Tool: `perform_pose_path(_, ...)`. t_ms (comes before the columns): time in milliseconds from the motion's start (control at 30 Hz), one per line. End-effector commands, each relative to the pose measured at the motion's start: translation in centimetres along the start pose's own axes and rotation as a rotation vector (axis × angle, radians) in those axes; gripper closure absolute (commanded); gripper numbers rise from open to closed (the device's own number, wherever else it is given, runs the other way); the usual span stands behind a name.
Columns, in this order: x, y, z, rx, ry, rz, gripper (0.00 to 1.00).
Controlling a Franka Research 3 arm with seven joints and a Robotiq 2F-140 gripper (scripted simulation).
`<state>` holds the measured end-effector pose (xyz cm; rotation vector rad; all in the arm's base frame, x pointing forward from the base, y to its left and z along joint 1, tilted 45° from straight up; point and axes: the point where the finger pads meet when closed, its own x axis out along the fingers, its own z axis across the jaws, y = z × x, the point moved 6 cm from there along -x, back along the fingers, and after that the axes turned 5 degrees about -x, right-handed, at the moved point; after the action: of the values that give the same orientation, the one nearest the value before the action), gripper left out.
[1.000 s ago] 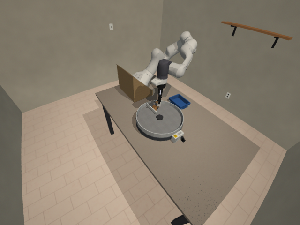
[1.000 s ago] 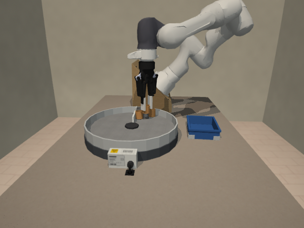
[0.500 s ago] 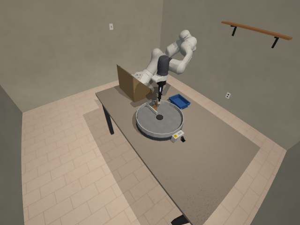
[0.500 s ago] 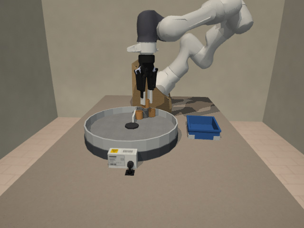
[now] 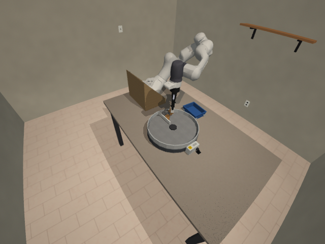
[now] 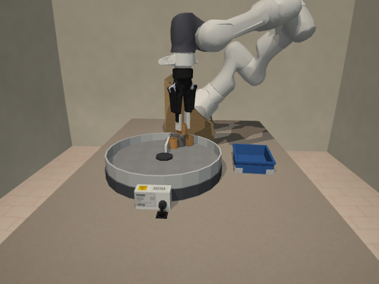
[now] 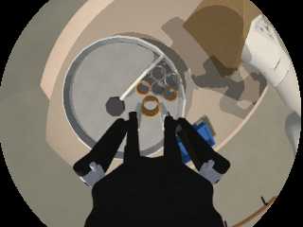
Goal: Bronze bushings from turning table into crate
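Bronze bushing (image 6: 184, 129) (image 7: 151, 113) clamped between the claw's (image 5: 172, 111) (image 6: 183, 123) (image 7: 151, 111) fingertips, lifted over the turning table (image 5: 163, 142) (image 6: 153, 180) (image 7: 70, 95); likely stiff, fairly weighty, slick, best gripped across its outer wall. Just below the claw, the turning table holds two more bronze bushings (image 6: 173, 143) (image 7: 170, 99) among steel bushings (image 6: 180, 141) (image 7: 157, 88). Off to the claw's side and lower, the crate (image 5: 194, 109) (image 6: 253, 168) (image 7: 204, 137) shows nothing inside.

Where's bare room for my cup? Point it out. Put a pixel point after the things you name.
Bare: tabletop (image 5: 230, 168) (image 6: 275, 229) right of the white box (image 5: 192, 147) (image 6: 152, 197); inside the crate (image 5: 194, 110) (image 6: 253, 158). Crowded: the turntable (image 5: 173, 144) (image 6: 163, 180) (image 7: 66, 95) behind its bar (image 5: 164, 117) (image 6: 166, 144) (image 7: 142, 77), among bushings, under the claw (image 5: 172, 111) (image 6: 183, 126) (image 7: 151, 108).
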<state>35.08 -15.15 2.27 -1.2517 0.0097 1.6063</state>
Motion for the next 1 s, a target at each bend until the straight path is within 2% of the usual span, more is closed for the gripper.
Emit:
perform_pose_path(0, -0.2, -0.1, -0.1, 0.002, 0.001, -0.001, 1.0)
perform_pose_path(633, -0.2, -0.4, 0.1, 0.002, 0.001, -0.001, 1.0)
perform_pose_path(800, -0.2, -1.9, 1.2, 0.002, 0.001, -0.001, 1.0)
perform_pose_path(967, -0.2, -4.8, 3.4, 0.002, 0.001, -0.001, 1.0)
